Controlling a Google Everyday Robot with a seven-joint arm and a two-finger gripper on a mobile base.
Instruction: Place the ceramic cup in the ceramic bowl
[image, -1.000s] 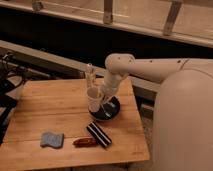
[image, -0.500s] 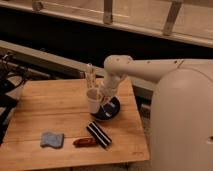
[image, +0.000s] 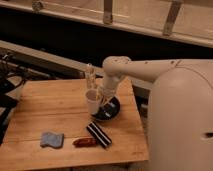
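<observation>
The off-white ceramic cup (image: 93, 101) is upright at the left edge of the black ceramic bowl (image: 113, 112), near the right side of the wooden table (image: 50, 105). My gripper (image: 101, 96) reaches down from the white arm and is partly open at the cup's right side. The cup's base sits at or just above the bowl's left rim; I cannot tell whether it touches. The gripper and the cup hide part of the bowl.
A slim clear bottle (image: 90, 76) stands just behind the cup. A black block with white stripes (image: 99, 134) lies in front of the bowl. A red-brown packet (image: 85, 142) and a blue sponge (image: 51, 139) lie near the front edge. My white body fills the right.
The cup and my gripper have sunk slightly towards the bowl's left rim. Nothing else has moved.
</observation>
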